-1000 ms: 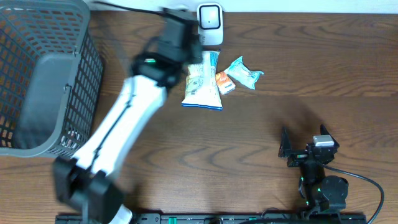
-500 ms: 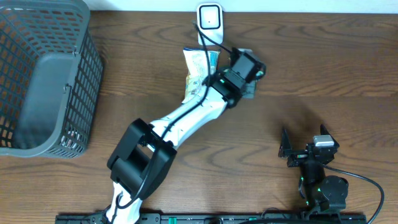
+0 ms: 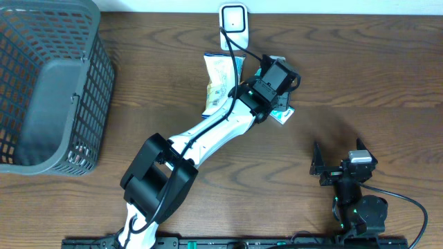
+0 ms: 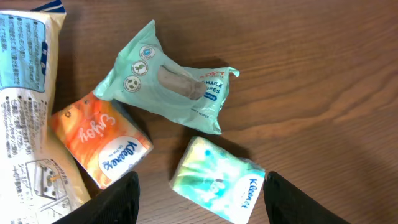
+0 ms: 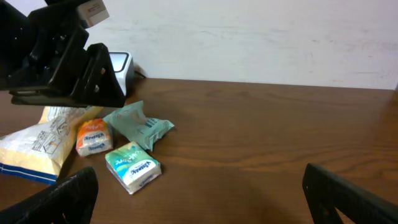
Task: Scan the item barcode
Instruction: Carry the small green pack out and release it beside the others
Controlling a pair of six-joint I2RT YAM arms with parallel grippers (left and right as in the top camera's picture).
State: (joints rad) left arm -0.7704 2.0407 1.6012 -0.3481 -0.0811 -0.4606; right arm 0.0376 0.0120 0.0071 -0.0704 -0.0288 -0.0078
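Observation:
A green Kleenex tissue pack (image 4: pixel 217 179) lies flat on the wooden table, also visible in the right wrist view (image 5: pixel 133 167) and overhead (image 3: pixel 282 115). My left gripper (image 4: pixel 200 196) hovers over it, open, both fingers clear of the pack. Beside it lie an orange Kleenex pack (image 4: pixel 102 140), a mint wipes pack (image 4: pixel 171 81) and a white-and-blue snack bag (image 4: pixel 25 93). The white barcode scanner (image 3: pixel 233 24) stands at the table's far edge, behind the pile. My right gripper (image 5: pixel 199 193) rests open and empty near the front right (image 3: pixel 339 168).
A large grey plastic basket (image 3: pixel 48 90) fills the far left of the table. The left arm (image 3: pixel 208 135) stretches diagonally from the front edge to the pile. Bare wood lies between the pile and the right arm.
The left arm swung from beside the scanner to the right, over the pile. Its jaws opened, and the green Kleenex pack now lies on the table.

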